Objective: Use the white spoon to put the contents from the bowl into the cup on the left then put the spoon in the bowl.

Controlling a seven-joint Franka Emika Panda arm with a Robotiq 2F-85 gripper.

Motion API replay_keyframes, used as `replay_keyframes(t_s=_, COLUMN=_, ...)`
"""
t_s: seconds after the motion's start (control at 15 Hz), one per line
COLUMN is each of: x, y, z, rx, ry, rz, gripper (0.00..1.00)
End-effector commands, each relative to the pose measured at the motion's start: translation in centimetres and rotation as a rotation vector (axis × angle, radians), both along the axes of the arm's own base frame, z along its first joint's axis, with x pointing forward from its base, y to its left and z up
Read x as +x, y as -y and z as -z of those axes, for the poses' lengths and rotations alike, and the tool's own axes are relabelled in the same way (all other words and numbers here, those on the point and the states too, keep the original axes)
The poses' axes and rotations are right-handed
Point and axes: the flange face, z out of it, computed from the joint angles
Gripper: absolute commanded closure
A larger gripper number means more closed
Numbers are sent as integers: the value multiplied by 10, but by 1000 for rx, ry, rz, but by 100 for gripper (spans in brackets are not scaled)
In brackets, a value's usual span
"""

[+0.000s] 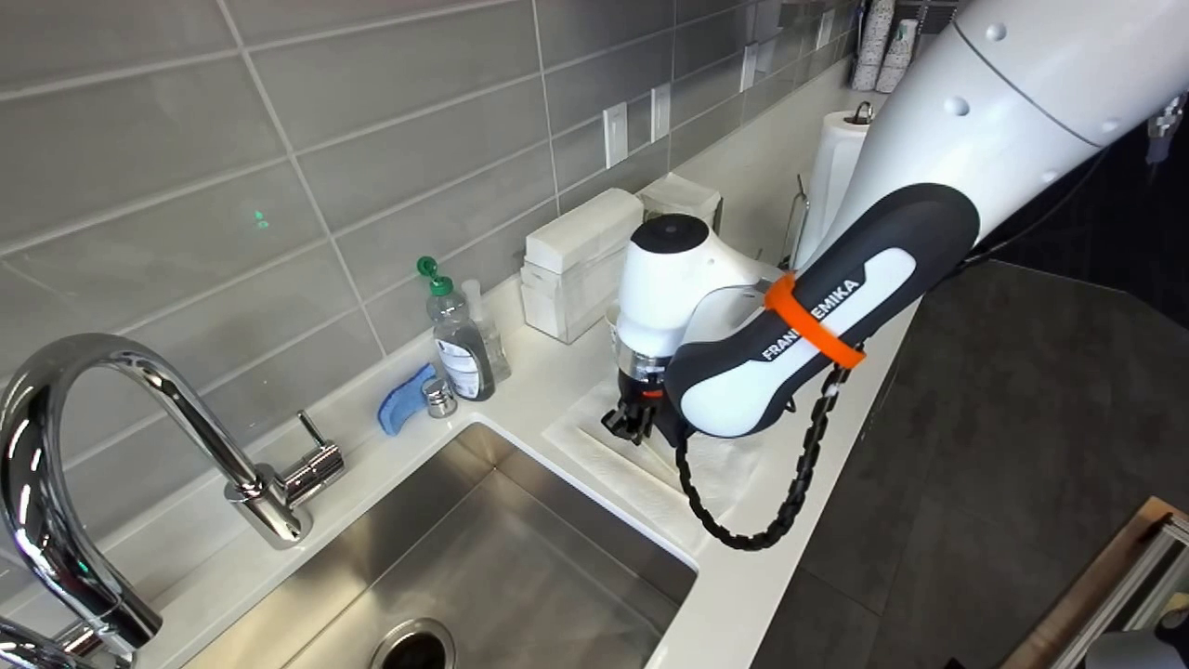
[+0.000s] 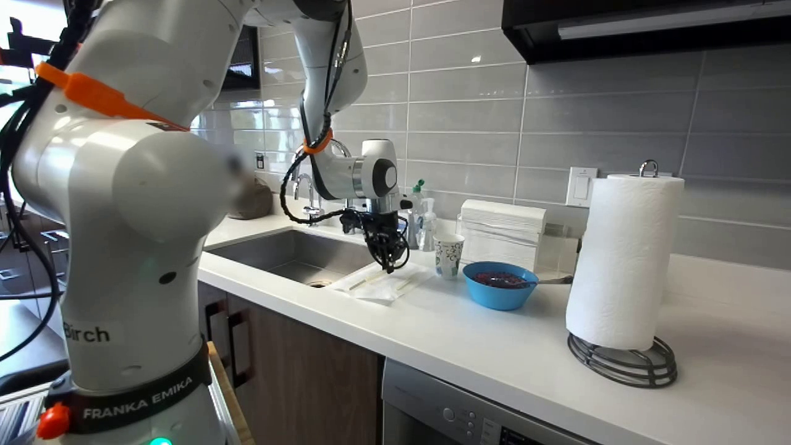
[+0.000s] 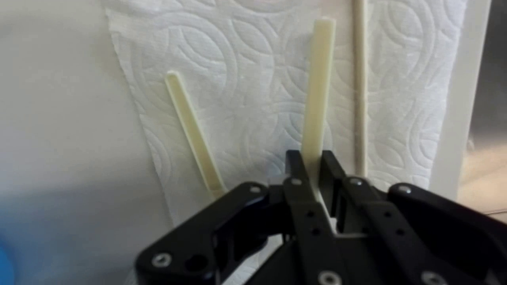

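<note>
My gripper points down over a white paper towel, and its fingers are shut on a slim cream-white handle that looks like the white spoon. The spoon's near end is hidden under the gripper. I cannot tell whether it is lifted off the towel. The gripper also shows in both exterior views. The blue bowl holds dark red contents and a dark-handled spoon. Its edge shows in the wrist view. The white cup with green-teal print stands beside the bowl on the sink side, partly hidden in an exterior view.
A second pale stick and a beige stick lie on the paper towel. The sink borders the towel. A napkin stack, soap bottles and a paper-towel roll stand on the counter.
</note>
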Motion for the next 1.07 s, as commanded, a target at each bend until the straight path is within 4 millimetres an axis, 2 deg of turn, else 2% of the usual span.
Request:
replay_keyframes(t_s=0.0, x=-8, y=0, z=-27, rx=8, ry=-52, rz=94, gripper=96)
replay_keyframes(t_s=0.47, x=-31, y=37, z=-68, rx=-40, ry=-309, rz=313, gripper=96)
replay_keyframes(t_s=0.67, x=-35, y=64, z=-79, rx=-97, ry=-346, rz=451, gripper=96)
replay_keyframes(t_s=0.8, x=-36, y=89, z=-86, rx=-160, ry=-334, rz=511, gripper=96)
replay_keyframes(t_s=0.87, x=-27, y=70, z=-80, rx=-119, ry=-339, rz=450, gripper=85)
replay_keyframes(t_s=1.0, x=-26, y=86, z=-85, rx=-134, ry=-333, rz=488, gripper=85)
